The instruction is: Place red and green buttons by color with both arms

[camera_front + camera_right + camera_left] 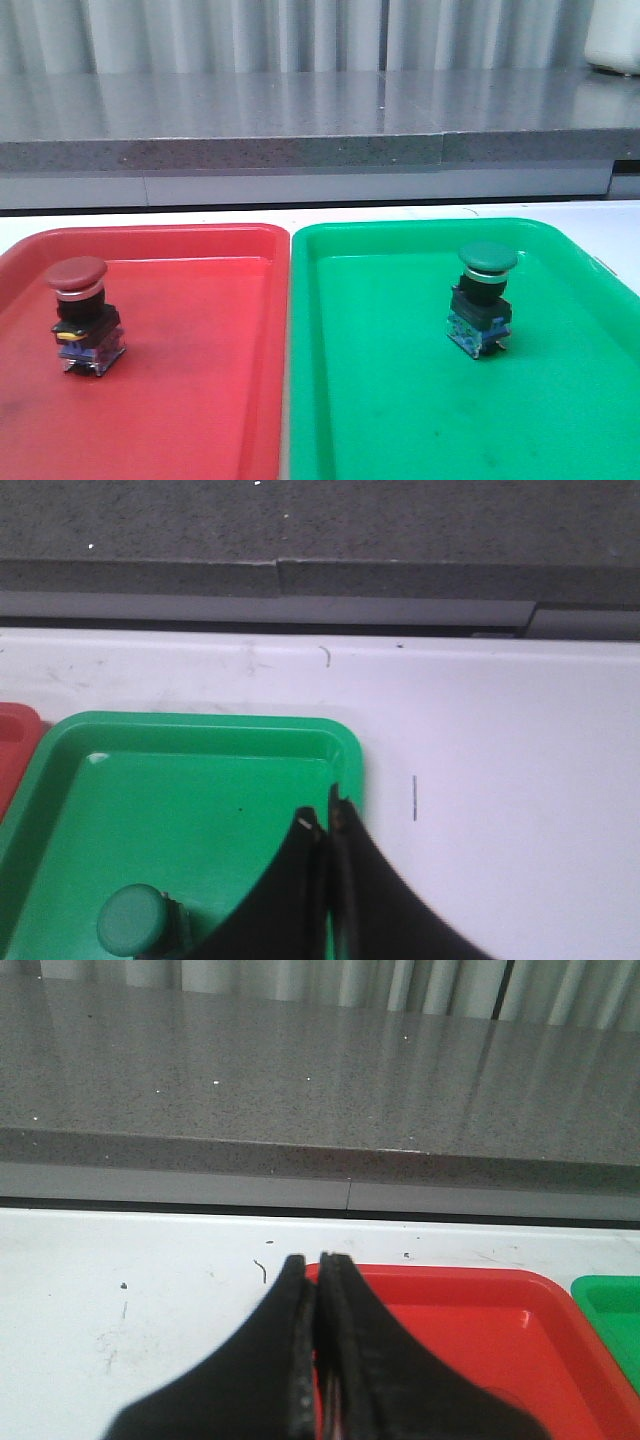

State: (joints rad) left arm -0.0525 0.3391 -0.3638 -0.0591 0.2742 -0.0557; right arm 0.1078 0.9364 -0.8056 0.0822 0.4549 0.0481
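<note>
Standing upright: red button (78, 285) in red tray (200, 380), green button (487, 270) in green tray (400, 400); both tools pinched together.

Red tray (200, 400): glossy plastic, scuffed dark at 7 o'clock. Green tray (400, 420): glossy plastic, smudged. Red button (77, 272) cap matt; green button (488, 257) cap matt, collars shiny metal. Bench (150, 1300): white, smooth, scratched. Back ledge (300, 110): speckled grey, polished, stone-like.

The red button (78, 312) stands upright in the left part of the red tray (200, 400), its dull red mushroom cap on a silver collar above a black body and blue base. The green button (485, 297) stands upright near the middle of the green tray (400, 420), built alike, green-capped.
</note>
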